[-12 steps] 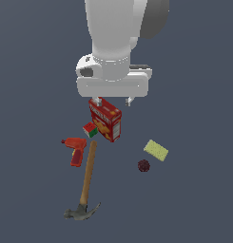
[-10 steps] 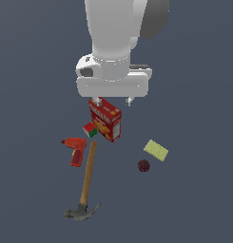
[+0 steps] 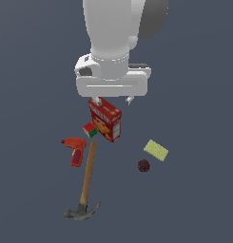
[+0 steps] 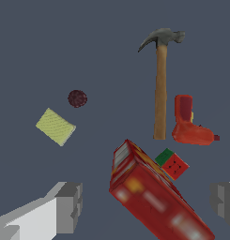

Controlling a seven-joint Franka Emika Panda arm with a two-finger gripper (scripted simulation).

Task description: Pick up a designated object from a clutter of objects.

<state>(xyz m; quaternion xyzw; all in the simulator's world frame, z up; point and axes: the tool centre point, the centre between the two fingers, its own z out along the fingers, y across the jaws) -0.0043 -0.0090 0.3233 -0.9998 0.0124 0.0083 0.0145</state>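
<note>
Plain slate-grey surface under everything, no edges or walls in sight. Lying flat on it toward the exterior view's left: the red drill, on its side, snout aimed further to that left and grip running down toward the camera. Just beside it, the wooden handle of the hammer, almost parallel to the drill's grip (a narrow strip of bare surface seems to part them, though too fine to swear to). Steel head of the hammer at the near end, well clear of the drill.

Off the handle's far tip, the little red-green cube, and close against that, the red cracker box, tilted. Further out toward the exterior view's right, well apart from the drill: the yellow sponge and the dark-red ball.

Poised high above the cracker box, not above the target: the end effector, fingers spread wide and holding nothing, one finger and its mate at opposite edges of the wrist view with the box between them. So the drill sits off-centre from the tool, to the exterior view's left and nearer the camera, beyond cube and hammer handle. Likely needed: a sideways shift over the drill, then a turn to close across the narrow body rather than along it.
</note>
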